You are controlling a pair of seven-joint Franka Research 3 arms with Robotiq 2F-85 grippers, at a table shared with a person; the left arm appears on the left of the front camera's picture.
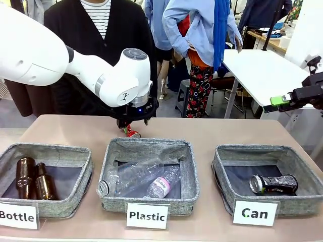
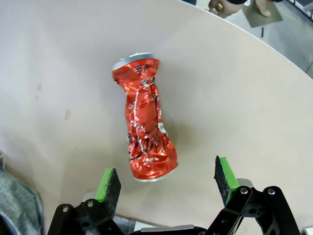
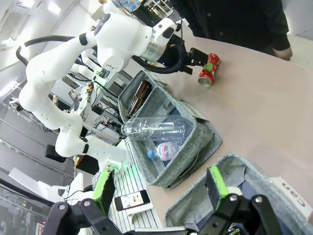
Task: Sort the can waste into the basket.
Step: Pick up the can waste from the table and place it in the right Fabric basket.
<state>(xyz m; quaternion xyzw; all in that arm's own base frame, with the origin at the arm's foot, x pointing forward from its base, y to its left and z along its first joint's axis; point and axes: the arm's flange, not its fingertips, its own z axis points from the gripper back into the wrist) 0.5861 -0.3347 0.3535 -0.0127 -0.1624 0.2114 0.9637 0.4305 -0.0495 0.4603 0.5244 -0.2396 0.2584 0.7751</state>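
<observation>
Your left gripper (image 2: 166, 183) stands spread wide and empty, hovering over the red can (image 2: 144, 117), which lies on its side on the bare table (image 2: 58, 58) just behind the "Plastic" basket (image 1: 187, 174). In the left wrist view the can runs from 12 o'clock toward 6, its crushed lower end between the green pads (image 2: 108, 183) but nearer the 9 o'clock one. I judge you should shift toward that side to centre the can, descend, and close across its narrow waist.

Your right gripper (image 3: 161, 188) is likewise spread and empty, held off high at 3 o'clock, over the "Can" basket (image 1: 224, 174).

That basket already holds the black can (image 1: 275, 184).

For the carry, lift above the woven rims; the route runs toward 4 o'clock, and the parked right arm probably crowds that corner.
</observation>
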